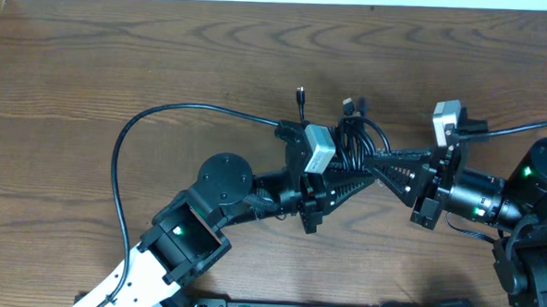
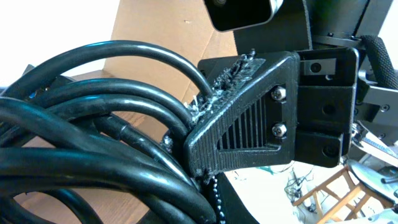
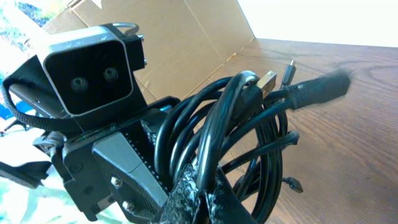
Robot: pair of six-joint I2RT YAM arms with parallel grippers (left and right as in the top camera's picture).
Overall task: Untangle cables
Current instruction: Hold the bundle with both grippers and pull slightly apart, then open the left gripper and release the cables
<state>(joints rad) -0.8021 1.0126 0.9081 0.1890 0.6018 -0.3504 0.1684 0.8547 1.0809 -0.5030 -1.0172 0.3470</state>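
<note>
Where the two arms meet, the cables (image 1: 353, 138) sit bunched as one black coil over the table (image 1: 121, 54), about mid-table. Left gripper (image 1: 358, 176) reaches in from the coil's lower left, jaws clenched on the loops. Right gripper (image 1: 379, 163) reaches in from the coil's right, jaws also clamped on the loops, with its padded finger (image 2: 249, 130) pressed into them. Plugs (image 1: 301, 93) stick out past the coil's far side.

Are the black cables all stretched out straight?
No, the cables are wound together in a looped bundle.
</note>
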